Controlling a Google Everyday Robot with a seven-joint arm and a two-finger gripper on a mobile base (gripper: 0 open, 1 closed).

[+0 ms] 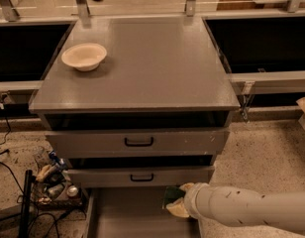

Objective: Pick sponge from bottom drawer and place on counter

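Note:
The bottom drawer (127, 214) is pulled open at the foot of the cabinet, and its flat grey floor shows. The dark green sponge (169, 197) is at the drawer's right side, just below the middle drawer's front. My gripper (176, 201) reaches in from the right on a pale grey arm. Its cream fingers sit above and below the sponge, closed on it. The counter (157, 68) is the broad grey top above.
A cream bowl (84, 56) stands on the counter's back left. Two upper drawers with black handles (138, 142) (141, 177) stand slightly open, overhanging the bottom drawer's back. A cart of bottles and cables (51, 182) sits on the floor to the left. Metal rails flank the cabinet.

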